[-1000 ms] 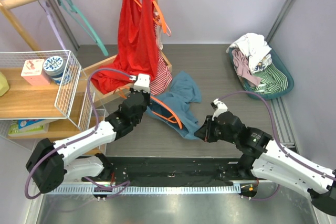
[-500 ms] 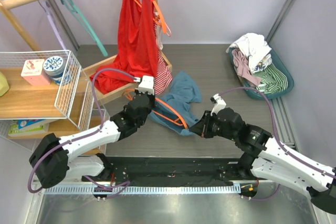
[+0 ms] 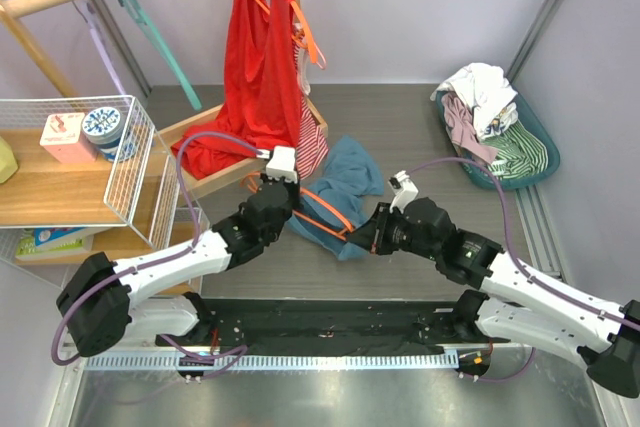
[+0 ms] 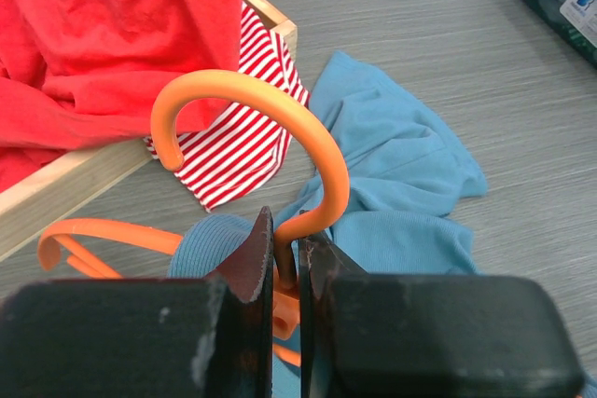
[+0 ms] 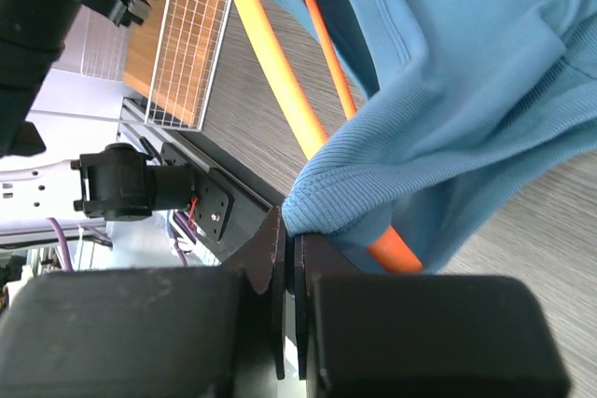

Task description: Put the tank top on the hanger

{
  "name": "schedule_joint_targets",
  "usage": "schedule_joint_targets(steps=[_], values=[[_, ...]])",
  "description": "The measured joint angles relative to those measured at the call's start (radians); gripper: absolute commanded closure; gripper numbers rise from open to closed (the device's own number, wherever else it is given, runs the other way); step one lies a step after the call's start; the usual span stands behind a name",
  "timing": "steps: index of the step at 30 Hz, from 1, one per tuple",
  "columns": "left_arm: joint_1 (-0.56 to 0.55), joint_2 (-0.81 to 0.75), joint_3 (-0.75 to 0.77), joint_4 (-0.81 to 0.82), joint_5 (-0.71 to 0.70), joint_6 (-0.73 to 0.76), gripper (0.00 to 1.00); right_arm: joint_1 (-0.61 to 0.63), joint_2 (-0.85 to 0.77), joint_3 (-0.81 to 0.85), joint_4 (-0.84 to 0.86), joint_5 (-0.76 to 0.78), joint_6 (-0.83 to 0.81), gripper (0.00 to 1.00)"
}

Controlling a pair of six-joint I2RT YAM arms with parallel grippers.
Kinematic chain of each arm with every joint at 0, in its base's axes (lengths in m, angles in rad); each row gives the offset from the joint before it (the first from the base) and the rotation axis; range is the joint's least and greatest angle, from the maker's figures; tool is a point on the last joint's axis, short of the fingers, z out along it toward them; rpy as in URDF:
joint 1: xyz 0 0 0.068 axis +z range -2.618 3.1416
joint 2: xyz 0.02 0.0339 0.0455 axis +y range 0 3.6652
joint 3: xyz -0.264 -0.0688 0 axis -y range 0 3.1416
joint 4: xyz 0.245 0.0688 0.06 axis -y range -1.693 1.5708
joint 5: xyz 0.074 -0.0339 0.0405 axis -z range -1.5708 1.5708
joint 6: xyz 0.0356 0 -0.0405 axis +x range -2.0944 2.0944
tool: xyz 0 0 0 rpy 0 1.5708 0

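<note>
Left pincer: we see it closed on the neck of the orange hanger, just under the hook.
Hanger: it is held low over the counter, hook pointing away from the left wrist, and one of its bars runs inside the tank top.
Tank top: it is blue and bunched between the two arms, mostly lying on the counter, its edge just beside the striped cloth.
Right pincer: we see it pinching a ribbed hem of the tank top, with the hanger's bar passing right beside it.
Done: we judge both grips made and one hanger bar threaded into the fabric.
Left: we judge each strap has yet to be seated on its shoulder. We cannot tell which opening the bar sits in.
</note>
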State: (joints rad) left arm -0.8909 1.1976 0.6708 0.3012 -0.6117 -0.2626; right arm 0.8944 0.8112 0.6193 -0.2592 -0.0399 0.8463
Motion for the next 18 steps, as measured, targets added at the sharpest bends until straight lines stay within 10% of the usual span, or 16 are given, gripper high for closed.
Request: schedule_joint_targets(steps=[18], values=[[-0.031,0.0,0.0,0.001,-0.071,-0.052,1.0,0.0,-0.026,0.141,0.001,0.106,-0.029,0.99]])
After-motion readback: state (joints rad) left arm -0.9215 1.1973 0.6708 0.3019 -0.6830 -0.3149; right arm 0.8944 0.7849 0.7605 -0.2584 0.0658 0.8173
